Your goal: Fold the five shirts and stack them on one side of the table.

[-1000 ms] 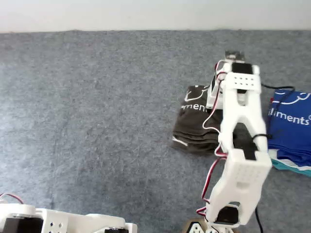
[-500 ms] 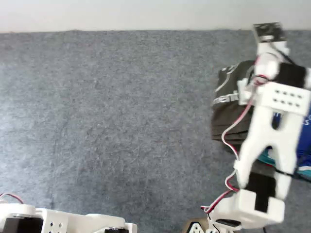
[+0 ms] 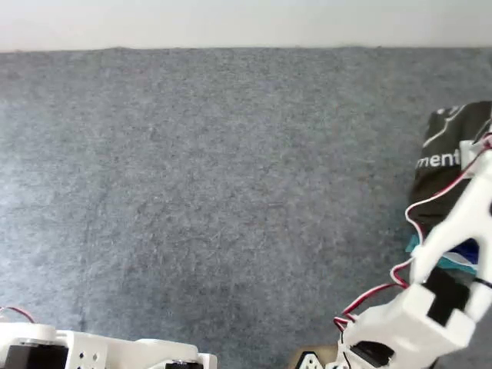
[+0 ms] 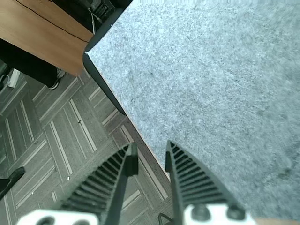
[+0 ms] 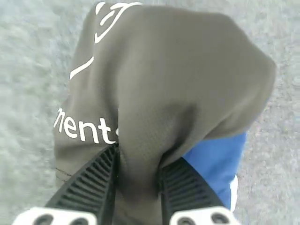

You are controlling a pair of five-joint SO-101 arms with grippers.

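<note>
A folded dark brown shirt (image 3: 453, 165) with white print hangs at the far right edge of the table, over a blue shirt (image 3: 464, 254) with a teal one under it. My right gripper (image 5: 137, 161) is shut on the brown shirt (image 5: 178, 75), its fingers pinching a fold of the cloth, and the blue shirt (image 5: 218, 164) shows just beneath. The right arm (image 3: 430, 307) stretches up from the bottom right. My left gripper (image 4: 149, 159) hangs over the table's near corner with its fingers a little apart and nothing between them.
Grey felt (image 3: 215, 169) covers the table up to the white wall at the back. The left arm's base (image 3: 92, 350) sits at the bottom left. A table corner (image 4: 89, 54), grey carpet tiles and a brown desk lie beneath the left gripper.
The right arm has swung to the right, carrying the brown shirt from the table's middle right to over the blue stack at the right edge. The left arm has kept still.
</note>
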